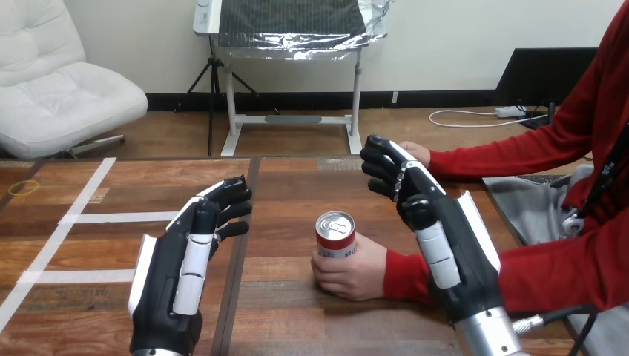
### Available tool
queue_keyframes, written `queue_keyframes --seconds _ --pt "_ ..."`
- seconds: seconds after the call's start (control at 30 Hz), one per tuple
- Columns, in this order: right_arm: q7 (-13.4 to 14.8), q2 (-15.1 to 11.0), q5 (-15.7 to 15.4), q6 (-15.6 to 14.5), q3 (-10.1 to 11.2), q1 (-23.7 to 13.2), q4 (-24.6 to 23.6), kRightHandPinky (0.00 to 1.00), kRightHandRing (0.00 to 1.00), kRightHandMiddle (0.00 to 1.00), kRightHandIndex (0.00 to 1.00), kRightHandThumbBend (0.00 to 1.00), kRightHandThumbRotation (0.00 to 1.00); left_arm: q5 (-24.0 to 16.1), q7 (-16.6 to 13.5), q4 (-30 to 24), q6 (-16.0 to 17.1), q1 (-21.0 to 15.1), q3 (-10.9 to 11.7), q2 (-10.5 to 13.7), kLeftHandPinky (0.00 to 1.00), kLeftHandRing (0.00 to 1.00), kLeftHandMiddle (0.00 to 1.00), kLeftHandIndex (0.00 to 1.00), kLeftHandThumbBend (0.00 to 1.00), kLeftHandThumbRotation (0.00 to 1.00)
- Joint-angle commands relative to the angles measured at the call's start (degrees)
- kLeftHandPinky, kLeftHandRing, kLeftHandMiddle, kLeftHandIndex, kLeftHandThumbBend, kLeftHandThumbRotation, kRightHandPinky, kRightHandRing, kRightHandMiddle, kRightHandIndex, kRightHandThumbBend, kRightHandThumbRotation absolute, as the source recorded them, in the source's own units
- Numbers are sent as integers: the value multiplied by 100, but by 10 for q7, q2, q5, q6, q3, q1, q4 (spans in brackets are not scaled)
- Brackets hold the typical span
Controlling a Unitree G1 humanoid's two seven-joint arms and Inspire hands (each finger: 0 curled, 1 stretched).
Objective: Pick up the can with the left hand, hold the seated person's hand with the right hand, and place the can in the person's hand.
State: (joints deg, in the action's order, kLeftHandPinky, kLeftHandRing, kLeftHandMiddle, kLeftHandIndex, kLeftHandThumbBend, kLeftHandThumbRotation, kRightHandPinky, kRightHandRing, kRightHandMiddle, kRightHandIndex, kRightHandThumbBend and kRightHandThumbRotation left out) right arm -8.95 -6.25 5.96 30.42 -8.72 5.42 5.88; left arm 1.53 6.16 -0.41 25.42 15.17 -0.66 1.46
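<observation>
can (335, 233), just one, stands gripped in the person's nearer hand (354, 271)

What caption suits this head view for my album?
Person's near hand grips the upright can, robot's left hand and right hand flanking it.

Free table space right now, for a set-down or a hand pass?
Free: the white-taped wooden table left of the robot's left hand; the strip between both robot hands, beyond the red-and-silver can; the near edge below the person's hand gripping it. Crowded: right of the can, where the right hand sits by the person's other hand.
</observation>
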Motion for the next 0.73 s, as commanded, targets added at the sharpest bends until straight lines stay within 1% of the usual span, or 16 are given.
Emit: queue_keyframes --seconds 0.0,0.33,0.4,0.53,0.7 --pt "-12 21 20 25 6 -9 -8 91 88 88 89 84 100 -15 0 -30 19 -3 -8 4 70 76 77 75 54 100" --pt "-33 31 24 34 9 -7 5 90 87 87 89 81 100 -8 -3 -20 44 -10 -10 -1 69 74 76 74 46 96" --pt "-36 32 26 35 10 -7 6 90 87 87 89 81 100 -7 -3 -20 46 -11 -10 -1 69 74 76 74 44 96" --pt "-52 29 36 32 11 -8 8 91 88 88 90 80 100 -6 -2 -20 46 -11 -11 -2 69 74 76 74 43 95" --pt "-61 27 38 32 15 -11 11 91 89 88 90 80 100 -6 -4 -21 44 -11 -12 -3 70 75 76 74 41 93"
